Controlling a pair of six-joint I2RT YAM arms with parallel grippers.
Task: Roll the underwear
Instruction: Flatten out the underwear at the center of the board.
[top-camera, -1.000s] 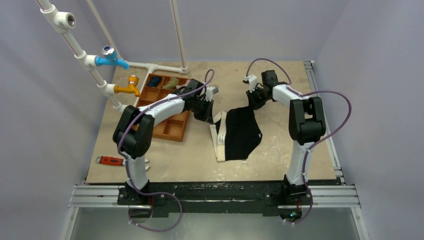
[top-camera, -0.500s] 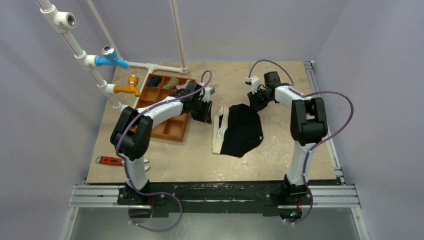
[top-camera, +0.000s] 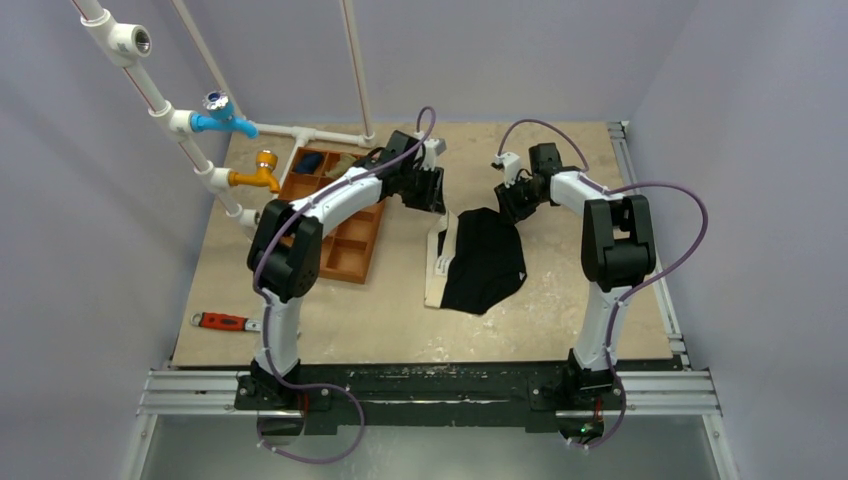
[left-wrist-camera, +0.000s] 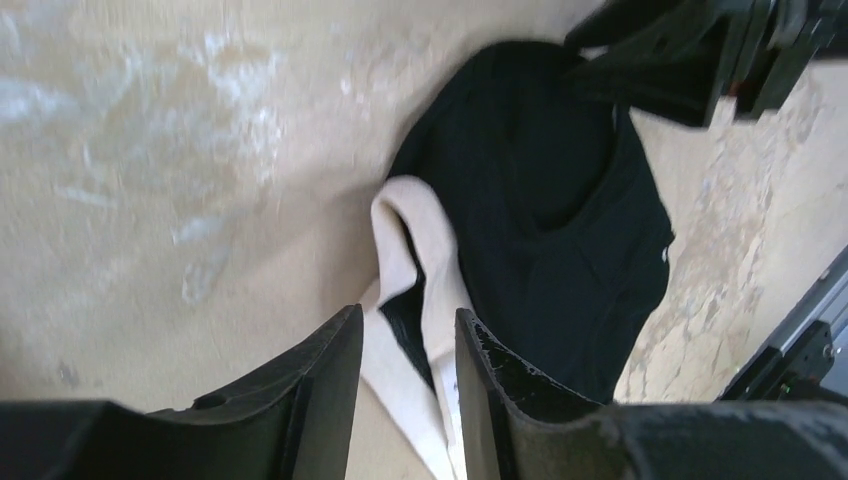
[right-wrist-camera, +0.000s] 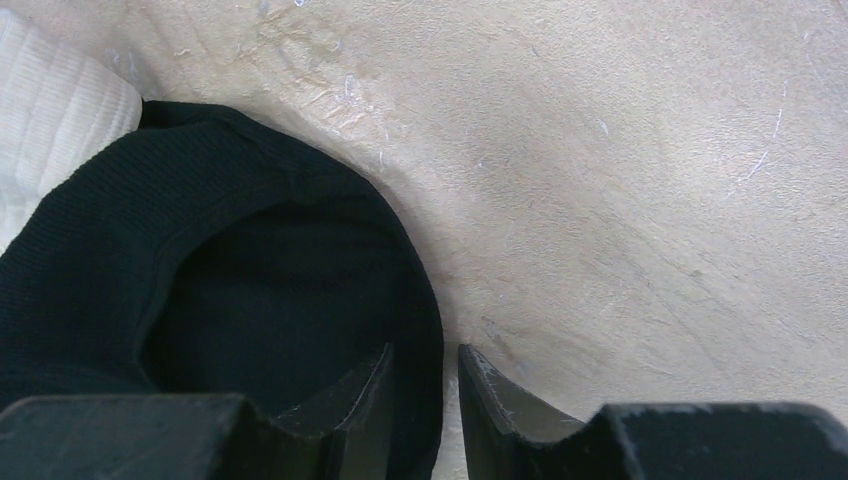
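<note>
1. Top view: underwear (top-camera: 485, 262) lies flat, right of the tray (top-camera: 345, 262). Judged thin, limp and light, so it will bunch. Best hold is the white waistband (top-camera: 437, 265) edge.
2. Left wrist: left gripper (left-wrist-camera: 408, 335) jaws slightly parted, empty, hovering over the waistband.
3. Right wrist: right gripper (right-wrist-camera: 425, 365) jaws slightly parted, not clamping. The black hem sits in the gap, on the side away from the tray.
</note>
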